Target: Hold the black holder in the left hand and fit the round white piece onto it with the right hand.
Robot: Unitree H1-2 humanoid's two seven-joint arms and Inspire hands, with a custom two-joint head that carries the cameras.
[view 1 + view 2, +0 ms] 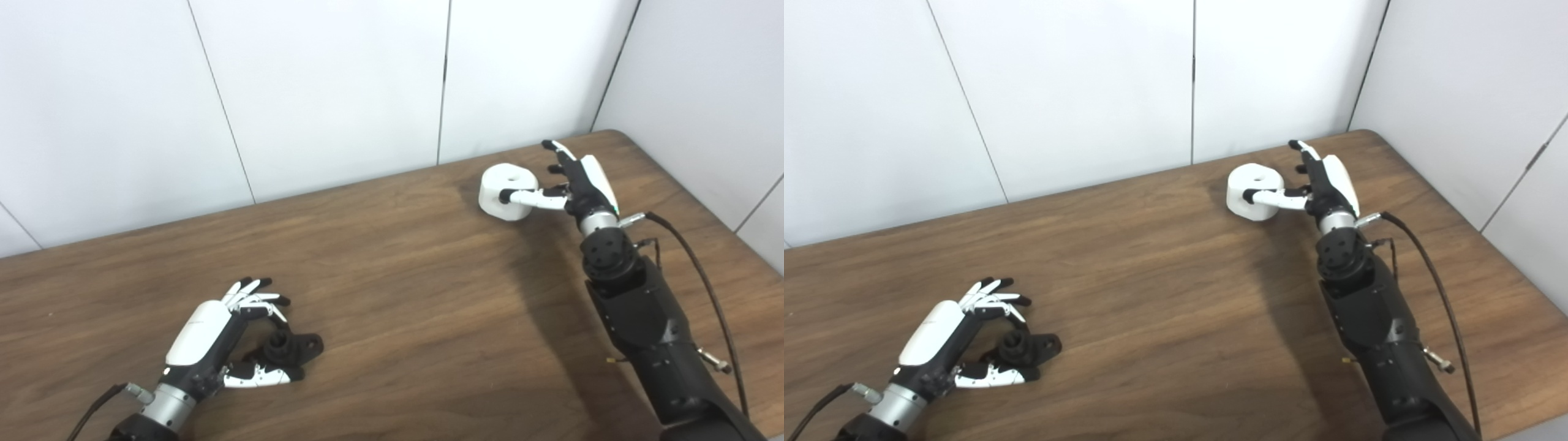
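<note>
We've got our left hand [211, 337] curled loosely around the black holder [288, 348], right hand [579, 180] fingers spread beside the round white piece [507, 191].

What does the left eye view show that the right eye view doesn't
Only the right eye view: a little more of the wall past the table's right side.

Only the left eye view: more bare table left of the left hand.

Both share: the left hand open around the black holder, which rests on the table, thumb below it and fingers above it, and the right hand open at the far side, thumb laid against the round white piece, which also sits on the table.
</note>
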